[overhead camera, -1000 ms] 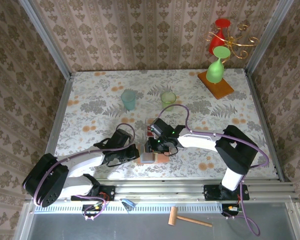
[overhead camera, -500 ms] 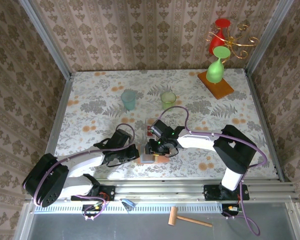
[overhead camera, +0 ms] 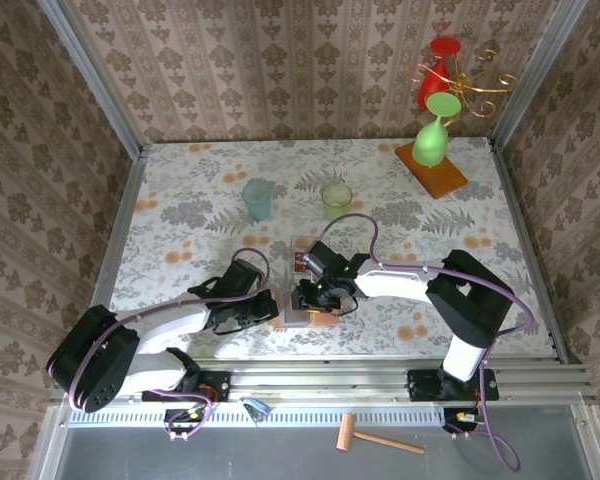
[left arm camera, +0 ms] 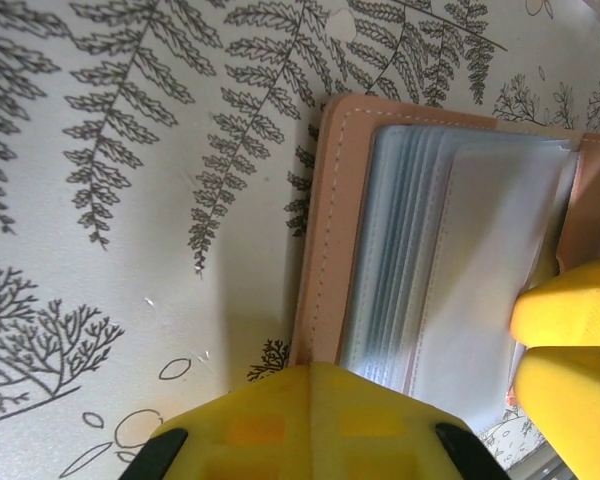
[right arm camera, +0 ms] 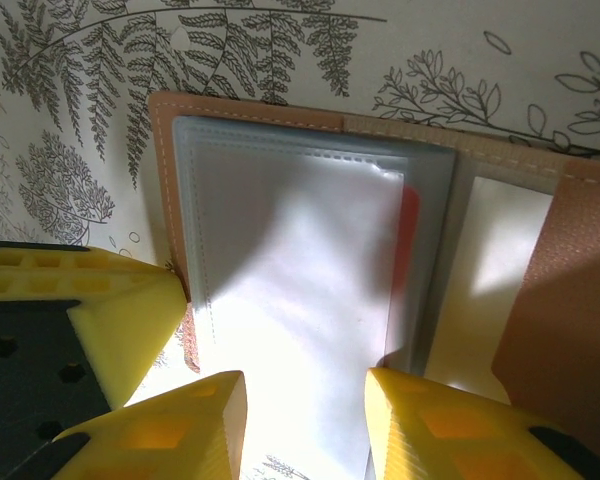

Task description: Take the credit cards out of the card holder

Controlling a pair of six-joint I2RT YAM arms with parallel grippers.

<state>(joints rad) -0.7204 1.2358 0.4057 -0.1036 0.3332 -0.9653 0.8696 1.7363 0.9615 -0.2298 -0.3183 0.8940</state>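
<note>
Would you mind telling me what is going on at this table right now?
Both arms are working on the open card holder lying on the table. The left gripper, shut, rests at its edge, while the right gripper hovers open over the clear sleeves. A red card shows inside one sleeve, not yet taken out.

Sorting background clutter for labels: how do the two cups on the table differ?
Height: the blue-green cup is taller, the yellow-green cup shorter and squatter. Position: the blue-green cup stands left of the yellow-green cup. Colour: one bluish, the other yellowish green. Both are translucent, upright and open-topped.
</note>
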